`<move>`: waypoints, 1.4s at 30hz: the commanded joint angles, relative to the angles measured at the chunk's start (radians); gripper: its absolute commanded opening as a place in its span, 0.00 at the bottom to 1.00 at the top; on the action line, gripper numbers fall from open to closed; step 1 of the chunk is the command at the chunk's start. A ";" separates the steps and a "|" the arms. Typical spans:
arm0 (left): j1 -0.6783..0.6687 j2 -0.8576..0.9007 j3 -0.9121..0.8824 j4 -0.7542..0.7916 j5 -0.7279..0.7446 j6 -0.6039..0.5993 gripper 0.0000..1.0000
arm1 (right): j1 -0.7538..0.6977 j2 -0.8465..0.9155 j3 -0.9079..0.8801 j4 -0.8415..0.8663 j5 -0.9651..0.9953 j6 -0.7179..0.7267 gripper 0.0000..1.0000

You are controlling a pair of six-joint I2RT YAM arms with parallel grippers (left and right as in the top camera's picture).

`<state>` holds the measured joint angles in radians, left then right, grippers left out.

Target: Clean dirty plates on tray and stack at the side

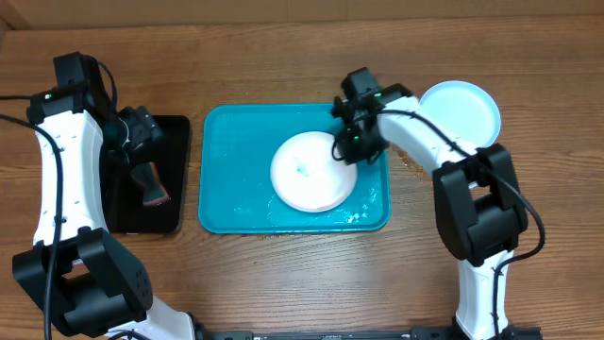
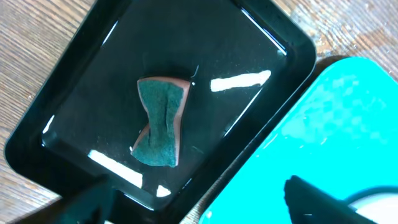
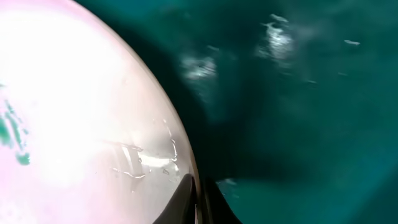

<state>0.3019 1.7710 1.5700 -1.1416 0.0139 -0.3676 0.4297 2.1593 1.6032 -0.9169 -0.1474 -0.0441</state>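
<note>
Overhead sits up high, staring straight down on the whole desk (image 1: 283, 57), edge to edge. The left wrist view hangs fairly close over the black tray (image 2: 81, 81), tilted down, catching a corner of the turquoise tray (image 2: 336, 124); overhead shows both too. The right wrist view is jammed right against the white plate (image 3: 74, 112) rim, blurry. Overhead shares that plate.

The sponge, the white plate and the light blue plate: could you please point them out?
sponge (image 2: 160, 124), left wrist view, middle of its green face.
white plate (image 1: 304, 184), overhead view, its bare centre.
light blue plate (image 1: 467, 111), overhead view, its centre.
</note>
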 commanded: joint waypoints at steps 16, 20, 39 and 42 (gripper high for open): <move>0.034 0.007 -0.237 0.172 -0.079 0.012 0.80 | 0.158 0.013 -0.014 0.132 -0.026 0.229 0.04; 0.049 0.007 -0.265 0.190 -0.133 0.012 0.81 | 0.158 0.013 -0.014 0.131 -0.025 0.227 0.04; 0.066 0.007 -0.355 0.299 -0.058 0.014 0.84 | 0.158 0.013 -0.014 0.139 -0.022 0.228 0.04; 0.065 0.008 -0.399 0.353 -0.051 0.020 0.85 | 0.158 0.013 -0.014 0.138 -0.023 0.228 0.04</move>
<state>0.3668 1.7714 1.2091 -0.8070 -0.0532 -0.3637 0.5888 2.1651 1.5967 -0.7845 -0.1783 0.1799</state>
